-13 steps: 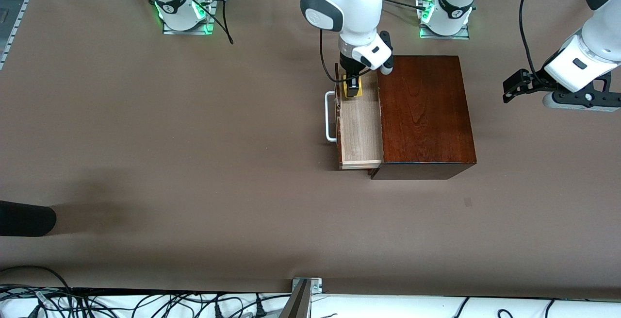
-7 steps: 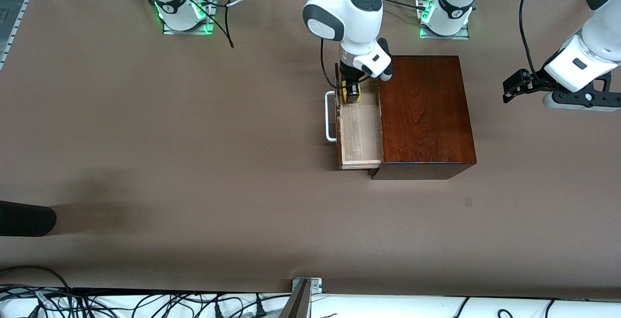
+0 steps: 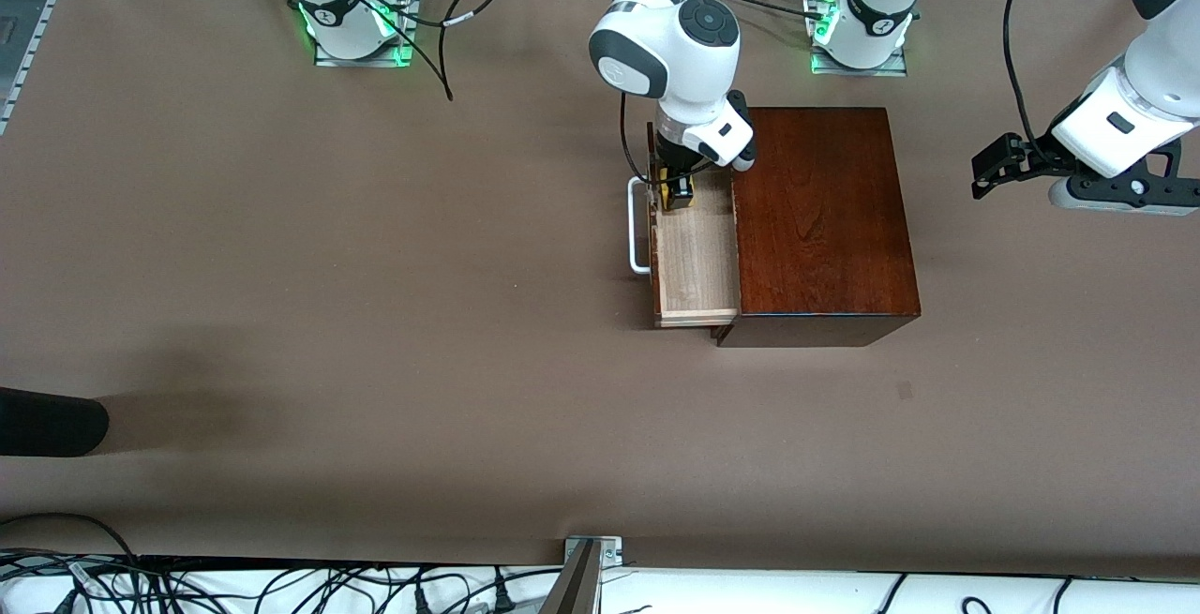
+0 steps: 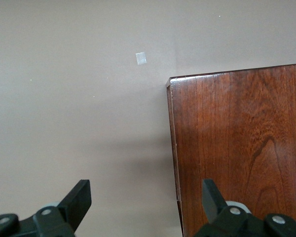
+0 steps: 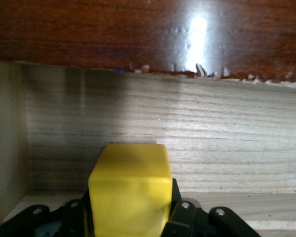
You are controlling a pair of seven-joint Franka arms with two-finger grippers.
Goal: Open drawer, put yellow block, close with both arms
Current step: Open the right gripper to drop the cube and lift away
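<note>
The drawer (image 3: 694, 262) stands pulled out of the dark mahogany box (image 3: 820, 220), its white bar handle (image 3: 637, 225) toward the right arm's end of the table. My right gripper (image 3: 678, 190) is shut on the yellow block (image 3: 677, 194) and holds it low inside the drawer, at the end farther from the front camera. In the right wrist view the yellow block (image 5: 129, 190) sits between my fingers over the pale drawer floor (image 5: 212, 148). My left gripper (image 3: 994, 169) is open and empty, hovering over the table beside the box; its fingers (image 4: 79, 202) show in the left wrist view.
The box corner (image 4: 237, 148) shows in the left wrist view, beside bare brown table (image 4: 79, 98). A dark object (image 3: 47, 422) lies at the table's edge near the right arm's end. A metal bracket (image 3: 591, 553) sits at the near edge.
My right gripper has lowered with the yellow block into the drawer, a little nearer the front camera. The left arm has not moved.
</note>
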